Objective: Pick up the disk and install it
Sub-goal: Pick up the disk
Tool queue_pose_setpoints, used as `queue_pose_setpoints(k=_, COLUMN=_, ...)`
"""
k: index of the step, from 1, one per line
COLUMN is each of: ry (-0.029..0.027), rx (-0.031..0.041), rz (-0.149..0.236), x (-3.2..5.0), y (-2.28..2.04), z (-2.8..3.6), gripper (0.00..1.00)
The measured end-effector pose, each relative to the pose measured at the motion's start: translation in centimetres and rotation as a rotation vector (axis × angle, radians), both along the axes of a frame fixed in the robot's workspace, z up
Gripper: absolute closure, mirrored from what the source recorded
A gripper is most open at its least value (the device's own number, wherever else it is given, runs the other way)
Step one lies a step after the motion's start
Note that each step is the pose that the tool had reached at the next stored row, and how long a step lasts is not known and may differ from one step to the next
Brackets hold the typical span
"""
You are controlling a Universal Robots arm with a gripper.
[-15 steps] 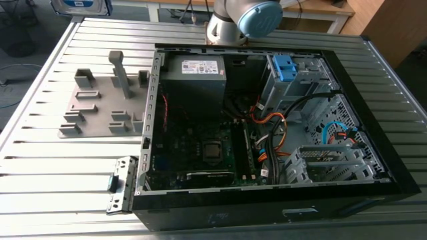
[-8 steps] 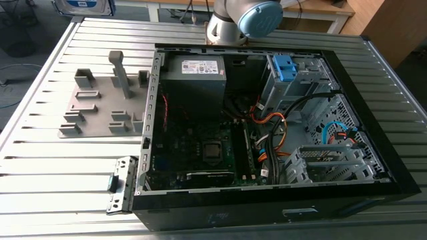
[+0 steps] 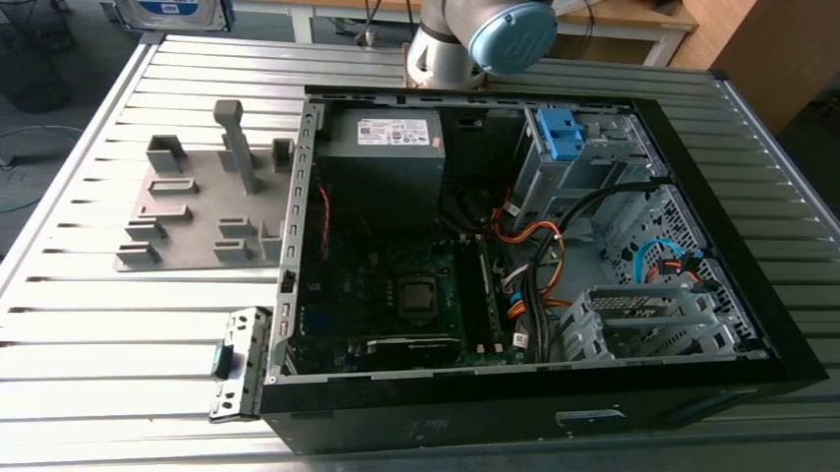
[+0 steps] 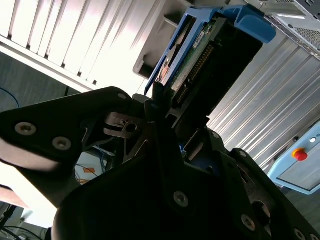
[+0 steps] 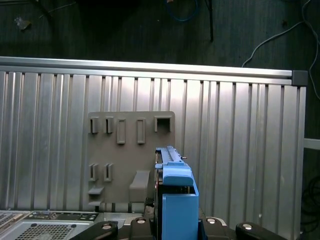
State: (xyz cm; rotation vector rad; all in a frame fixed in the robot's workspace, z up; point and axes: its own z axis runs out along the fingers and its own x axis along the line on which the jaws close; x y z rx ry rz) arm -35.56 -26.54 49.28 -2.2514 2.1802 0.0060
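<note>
Gripping the disk (image 4: 197, 55): gripper (image 4: 170, 117) is clamped on its blue-framed sides, with the drive held edge-on in both wrist views. In the first wrist view the disk overlaps one corner of the grey fixture plate (image 5: 131, 150). The plate lies flat on the slatted table (image 5: 240, 150), and the open computer case (image 3: 525, 265) stands just beside the plate.

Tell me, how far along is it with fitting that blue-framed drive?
Done: the pickup. In hand: the silver hard drive in its bright blue plastic frame sits clamped between the fingers, above the ribbed metal table. Left: the fitting; the drive is not yet inside the open black computer case.
</note>
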Motion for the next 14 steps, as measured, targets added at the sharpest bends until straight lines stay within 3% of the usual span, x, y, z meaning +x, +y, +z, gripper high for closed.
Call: queue_pose_setpoints(k=14, ry=-0.0001, rx=0.0001, rz=0.0, x=1.45, y=0.0, z=0.0, gripper=0.64)
